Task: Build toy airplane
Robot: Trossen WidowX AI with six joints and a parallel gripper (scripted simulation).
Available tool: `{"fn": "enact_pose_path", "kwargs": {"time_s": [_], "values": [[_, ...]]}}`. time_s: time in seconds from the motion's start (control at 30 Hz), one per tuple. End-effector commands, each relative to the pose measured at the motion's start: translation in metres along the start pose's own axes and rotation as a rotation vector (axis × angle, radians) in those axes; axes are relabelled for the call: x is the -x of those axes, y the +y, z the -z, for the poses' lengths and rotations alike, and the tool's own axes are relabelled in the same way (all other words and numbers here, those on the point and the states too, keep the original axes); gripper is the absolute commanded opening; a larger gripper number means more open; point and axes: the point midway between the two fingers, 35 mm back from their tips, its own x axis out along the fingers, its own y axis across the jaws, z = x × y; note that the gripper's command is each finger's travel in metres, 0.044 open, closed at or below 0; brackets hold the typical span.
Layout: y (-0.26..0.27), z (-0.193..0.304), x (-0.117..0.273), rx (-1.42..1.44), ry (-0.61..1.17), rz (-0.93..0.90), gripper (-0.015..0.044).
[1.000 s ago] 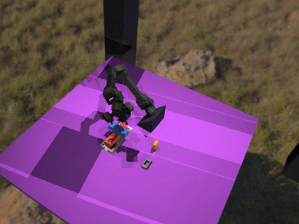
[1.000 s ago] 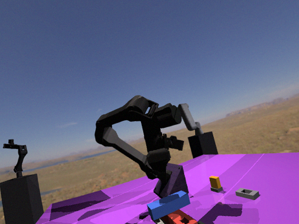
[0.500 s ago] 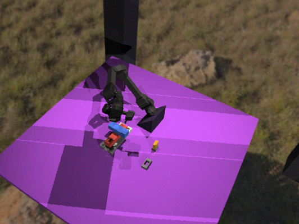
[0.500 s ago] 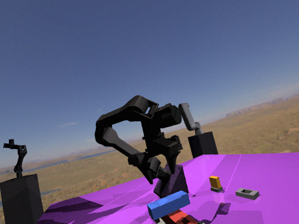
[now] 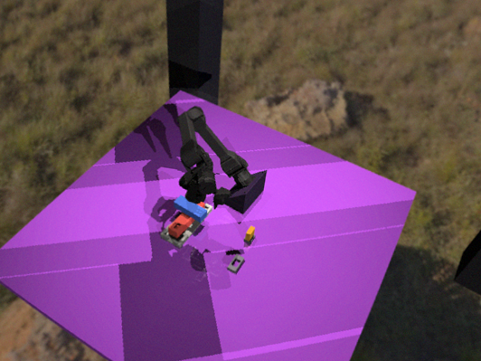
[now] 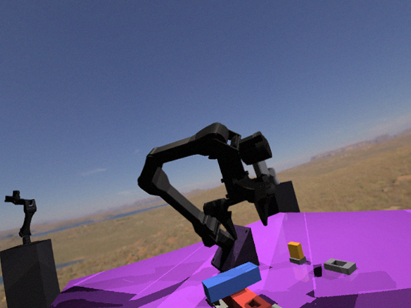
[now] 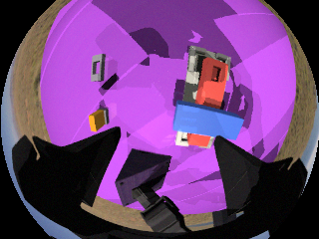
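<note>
The red fuselage (image 5: 180,228) (image 6: 246,300) (image 7: 211,92) lies lengthwise in the grey cradle (image 7: 191,79); its tail socket is open and empty. The blue wing (image 5: 189,208) (image 6: 232,280) (image 7: 208,120) lies across the top of the fuselage. Its tab and socket are hidden, so I cannot tell whether it is fully down. The orange tail fin (image 5: 249,233) (image 6: 295,250) (image 7: 97,120) stands upright in a small grey holder (image 6: 297,260), apart from the cradle. My gripper (image 6: 250,231) (image 7: 169,135) is wide open and empty, raised above the table and clear of the wing.
An empty grey holder (image 5: 233,269) (image 6: 347,268) (image 7: 98,78) lies near the fin. The arm's dark base block (image 5: 250,194) (image 6: 246,245) (image 7: 142,171) stands behind the parts. Tall dark pillars (image 5: 194,24) (image 6: 30,284) stand beyond the purple table (image 5: 299,291).
</note>
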Motion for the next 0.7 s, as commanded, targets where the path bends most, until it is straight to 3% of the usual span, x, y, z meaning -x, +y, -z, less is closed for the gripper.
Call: {"fn": "enact_pose_path", "kwargs": {"time_s": [0.0, 0.23, 0.5, 0.67], "values": [[0.064, 0.006, 0.000, 0.026, 0.002, -0.012, 0.0440], [0.174, 0.052, -0.015, -0.012, 0.030, 0.024, 0.0440], [0.177, 0.053, -0.018, -0.014, 0.031, 0.026, 0.0440], [0.176, 0.055, -0.070, -0.014, 0.030, 0.027, 0.0440]]}}
